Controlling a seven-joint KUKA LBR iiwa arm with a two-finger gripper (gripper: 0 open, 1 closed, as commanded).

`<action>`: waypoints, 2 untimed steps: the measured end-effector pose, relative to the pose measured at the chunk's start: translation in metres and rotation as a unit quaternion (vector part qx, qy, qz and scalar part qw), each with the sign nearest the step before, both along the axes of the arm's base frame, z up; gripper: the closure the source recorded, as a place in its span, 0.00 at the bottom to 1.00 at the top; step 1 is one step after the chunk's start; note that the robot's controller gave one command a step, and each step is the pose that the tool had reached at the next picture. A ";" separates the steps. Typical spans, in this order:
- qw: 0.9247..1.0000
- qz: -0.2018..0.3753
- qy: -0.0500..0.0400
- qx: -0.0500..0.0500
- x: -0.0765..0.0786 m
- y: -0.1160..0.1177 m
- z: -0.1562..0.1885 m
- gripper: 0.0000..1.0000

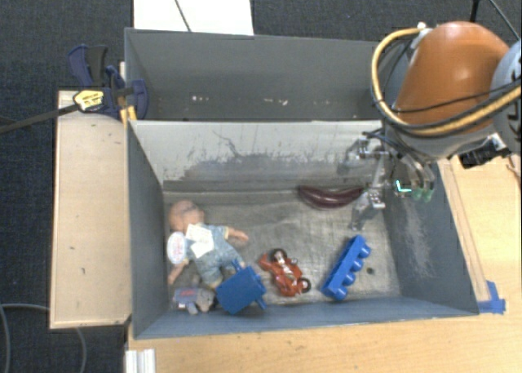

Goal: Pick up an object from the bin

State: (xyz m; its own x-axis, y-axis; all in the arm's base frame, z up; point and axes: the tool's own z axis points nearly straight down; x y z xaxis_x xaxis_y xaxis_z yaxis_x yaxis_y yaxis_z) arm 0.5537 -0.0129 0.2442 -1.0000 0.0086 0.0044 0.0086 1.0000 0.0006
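Metalwork of your arm's gripper hung low toward the right end of the grey metal bin, close to the back edge of its floor, under the arm's orange dome-shaped cover. From this angle you could not tell whether it was spread or pressed together. Nearest to it lay a dark purple, curved, aubergine-shaped toy, stretched along the foot of the back wall, right of the middle. Its right tip reached the gripper, though you could not have judged whether the two touched.

Toward the front right corner, apart from the gripper, a bright blue plastic block with a ridged side lay at a slant. Just left of it, near the front edge, sat a small red and black toy. At the left end a baby doll in pale blue clothes lay with its head toward the back. A dark blue boxy block rested at its feet, and a small grey-purple thing lay beside that in the front left corner.
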 end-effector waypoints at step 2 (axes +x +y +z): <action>1.000 0.029 -0.007 0.000 -0.005 -0.015 -0.047 0.00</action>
State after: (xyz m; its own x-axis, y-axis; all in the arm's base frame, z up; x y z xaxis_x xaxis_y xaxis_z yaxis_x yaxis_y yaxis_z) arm 0.5491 -0.0280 0.1974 -0.9987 -0.0503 -0.0098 -0.0503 0.9987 -0.0004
